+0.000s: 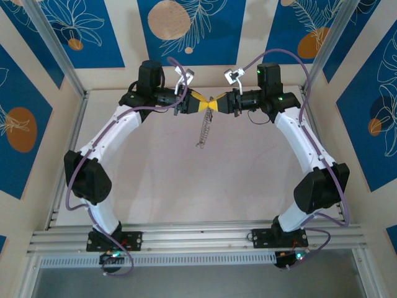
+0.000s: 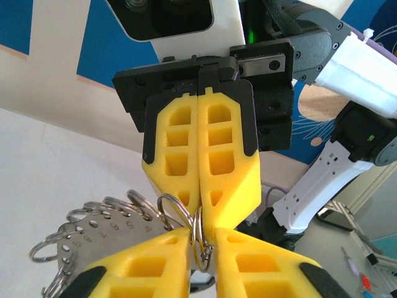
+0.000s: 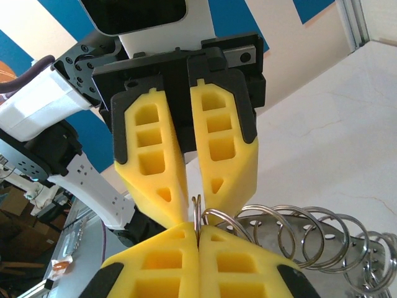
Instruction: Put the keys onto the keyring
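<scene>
Both claws meet tip to tip at upper centre of the top view, above the pale table (image 1: pixel 186 186). Bare table surface spreads from there to the aluminium rails (image 1: pixel 72 139) at the left and near edges. The right gripper (image 1: pixel 218 104) is pressed closed on a split ring (image 3: pixel 197 214). The left gripper (image 1: pixel 208 104) stands a narrow slit apart with that ring's edge in the slit; whether it pinches is unclear. The keyring (image 1: pixel 203 131) hangs straight below the meeting point. Its numbered plate (image 2: pixel 93 239) and coiled rings crowd just beside the yellow fingertips (image 2: pixel 155 261).
</scene>
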